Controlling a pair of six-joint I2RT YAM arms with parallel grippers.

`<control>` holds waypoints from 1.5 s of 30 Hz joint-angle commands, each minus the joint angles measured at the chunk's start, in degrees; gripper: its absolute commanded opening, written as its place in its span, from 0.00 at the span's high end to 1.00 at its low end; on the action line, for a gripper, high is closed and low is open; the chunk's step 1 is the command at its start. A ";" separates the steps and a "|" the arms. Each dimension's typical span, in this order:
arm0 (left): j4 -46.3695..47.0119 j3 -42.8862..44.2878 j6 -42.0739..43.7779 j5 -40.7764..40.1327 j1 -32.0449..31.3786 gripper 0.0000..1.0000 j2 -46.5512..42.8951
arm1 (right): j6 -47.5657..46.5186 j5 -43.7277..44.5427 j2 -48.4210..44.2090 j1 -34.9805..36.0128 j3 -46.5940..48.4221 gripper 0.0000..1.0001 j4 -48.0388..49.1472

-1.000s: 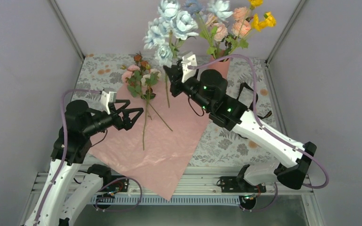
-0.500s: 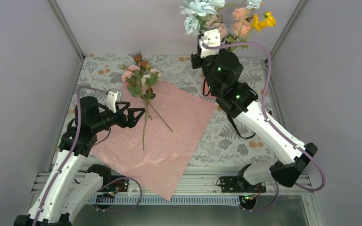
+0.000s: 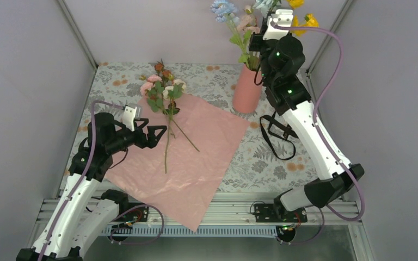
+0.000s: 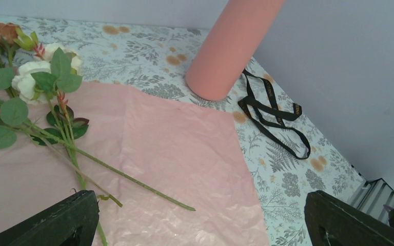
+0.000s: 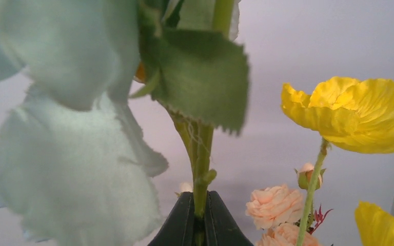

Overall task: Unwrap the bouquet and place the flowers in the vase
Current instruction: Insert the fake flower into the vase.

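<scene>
The bouquet's lilac-pink sheet (image 3: 188,163) (image 4: 174,148) lies spread flat on the table. A few flowers (image 3: 163,89) (image 4: 28,82), white, pink and orange, lie on its far-left part, stems toward me. My left gripper (image 3: 155,132) (image 4: 200,218) hovers open just beside those stems, holding nothing. The salmon vase (image 3: 246,89) (image 4: 231,48) stands at the sheet's far corner with peach and yellow flowers (image 3: 305,22) (image 5: 349,113) in it. High above the vase, my right gripper (image 5: 200,200) is shut on the green stem of a pale blue flower (image 3: 223,7) (image 5: 72,195). Its lower end is hidden.
A black ribbon (image 3: 277,136) (image 4: 277,107) lies looped on the floral tablecloth (image 3: 261,157) right of the vase. Enclosure walls and slanted corner posts (image 3: 79,38) close in the back and sides. The sheet's near corner hangs over the front rail (image 3: 223,209).
My right arm has swung the blue flowers up and to the right, from over the sheet to above the vase. The left gripper sank slightly and stayed open.
</scene>
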 commanded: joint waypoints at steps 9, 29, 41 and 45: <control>0.11 -0.32 1.27 -0.45 0.03 0.00 -1.14 | 4.59 -5.64 6.62 -6.10 0.26 0.96 3.49; -0.03 -0.41 1.19 -1.21 0.00 0.00 -1.67 | 14.91 -2.68 11.96 -7.15 -5.62 0.87 -13.06; -0.22 -0.51 0.85 -2.25 0.05 0.00 -1.30 | 20.62 -3.22 10.86 -7.20 -3.18 0.71 -26.30; -0.77 -0.38 0.36 -3.88 0.02 0.00 -0.55 | 22.22 -4.95 8.31 -7.20 -4.02 0.61 -29.76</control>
